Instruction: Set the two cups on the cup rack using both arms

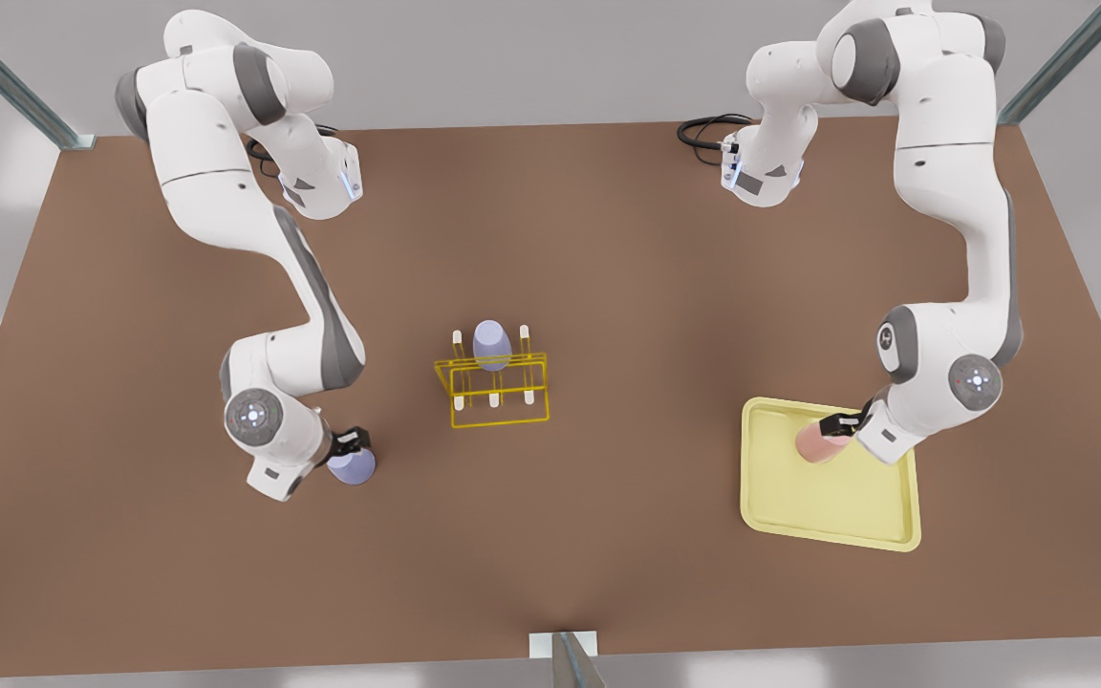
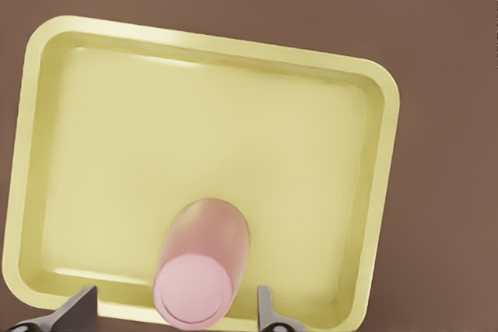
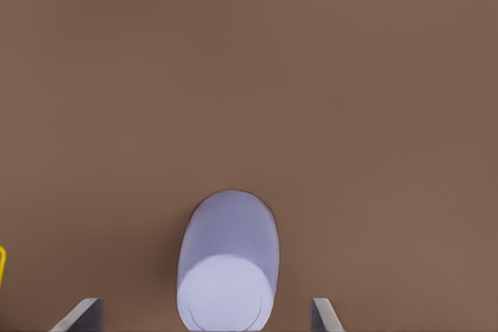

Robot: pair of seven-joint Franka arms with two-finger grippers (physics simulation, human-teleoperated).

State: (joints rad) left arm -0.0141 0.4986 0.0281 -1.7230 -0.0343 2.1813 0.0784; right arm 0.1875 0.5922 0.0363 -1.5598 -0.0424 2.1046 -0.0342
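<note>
On the brown surface [image 1: 550, 239], the yellow tray [image 1: 885, 535] holds your pink cup [image 1: 816, 443]. The left gripper [image 2: 175, 312] straddles it, jaws apart. The right gripper [image 3: 206, 320] straddles the lavender cup [image 1: 352, 466], jaws apart. Both cups look light and slippery; squeeze their sides. The cup rack [image 1: 498, 392] waits between them.

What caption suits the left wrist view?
Left gripper, jaws open, either side of the pink cup on the yellow tray.

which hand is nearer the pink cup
Left. The left hand is at the pink cup on the tray, fingers open either side; the right hand is across the table by a lavender cup.
</note>
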